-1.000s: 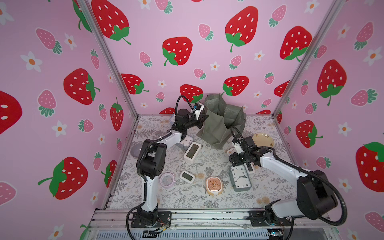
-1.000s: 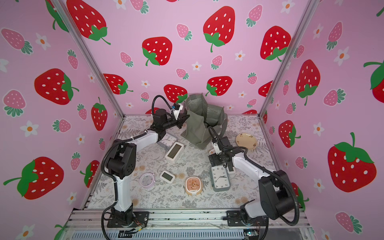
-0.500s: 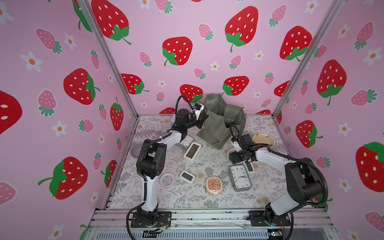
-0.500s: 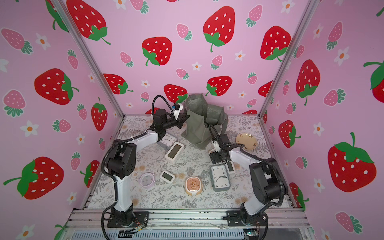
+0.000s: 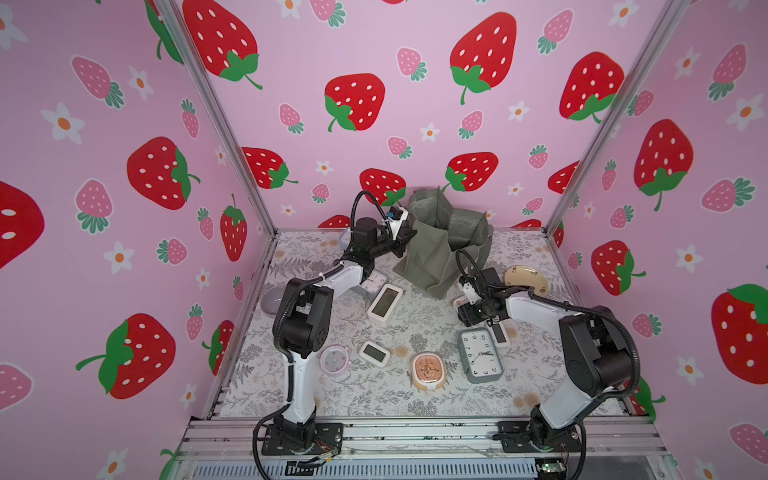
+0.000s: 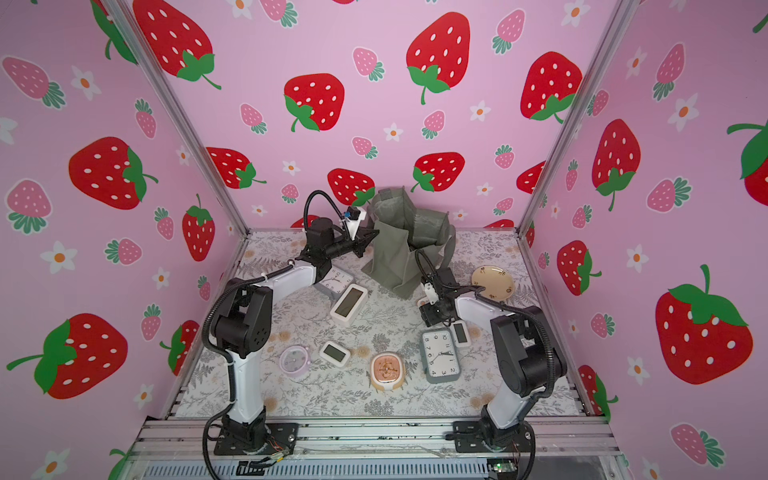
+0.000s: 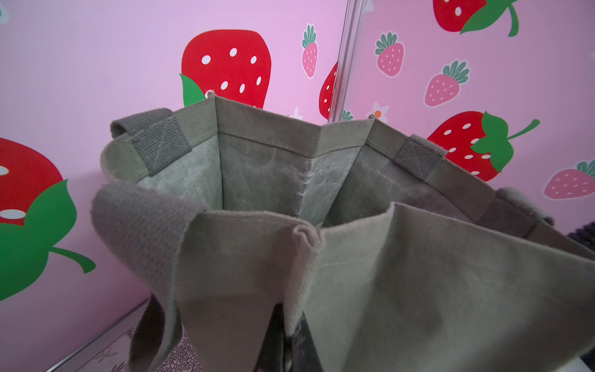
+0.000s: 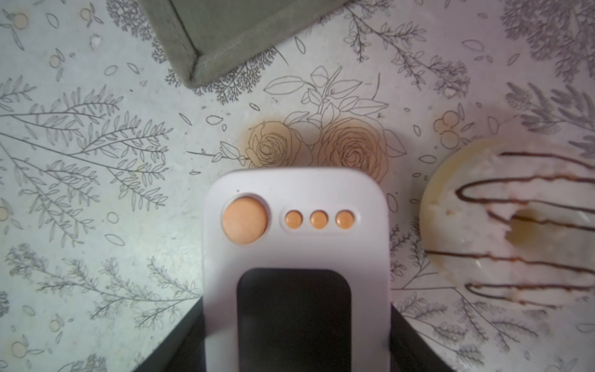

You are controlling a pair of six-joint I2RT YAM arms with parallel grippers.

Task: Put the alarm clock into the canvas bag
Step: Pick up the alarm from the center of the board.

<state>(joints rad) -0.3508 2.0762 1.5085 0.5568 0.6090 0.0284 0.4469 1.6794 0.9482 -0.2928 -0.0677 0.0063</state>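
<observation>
The canvas bag (image 5: 440, 249) (image 6: 399, 249) stands grey-green at the back of the table, its mouth open. My left gripper (image 5: 409, 237) (image 6: 372, 237) is shut on the bag's near rim; the left wrist view shows canvas (image 7: 354, 273) pinched between the jaws of the left gripper (image 7: 289, 348). A white alarm clock (image 8: 294, 206) with orange buttons and a dark screen lies on the table just in front of the bag. My right gripper (image 8: 295, 306) (image 5: 467, 313) is over it, its black fingers pressed against the clock's two long sides. Both top views largely hide this clock under the gripper.
Other clocks lie around: a grey analog (image 5: 480, 355), a white digital (image 5: 384, 303), a smaller white one (image 5: 374, 352), an orange-faced one (image 5: 428, 370), a lilac round one (image 5: 334, 359). A beige plate (image 5: 525, 278) and an iced donut (image 8: 515, 219) lie by the right gripper.
My right gripper has moved from above the grey analog clock back toward the bag, and its jaws have narrowed onto the white alarm clock. The left arm has held still.
</observation>
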